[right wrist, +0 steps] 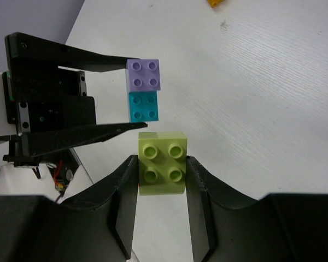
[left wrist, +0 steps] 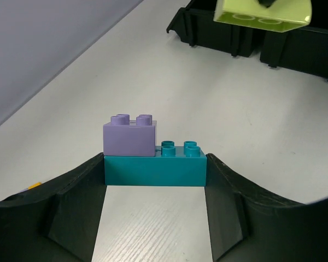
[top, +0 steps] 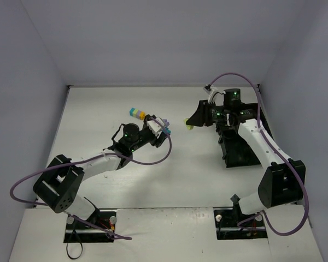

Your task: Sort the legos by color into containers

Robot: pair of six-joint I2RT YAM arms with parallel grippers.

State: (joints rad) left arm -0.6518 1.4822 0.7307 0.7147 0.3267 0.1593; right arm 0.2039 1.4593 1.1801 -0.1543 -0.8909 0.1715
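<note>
Overhead, the left arm stretches from its base toward the middle of the table (top: 93,117), while the right arm reaches up past the black tray (left wrist: 208,30) and bends its wrist leftward. The left gripper (top: 163,127) is clamped on a cyan brick (left wrist: 154,170) with a lavender brick (left wrist: 129,139) stuck on one half, both held above the table. The right gripper (top: 192,122) pinches a lime green brick (right wrist: 162,164) just beside that pair, apart from it. Only the wrist views show the fingers pressing the brick sides. Only the overhead view shows a joined cyan, yellow and orange stack (top: 136,113) lying behind the left gripper.
</note>
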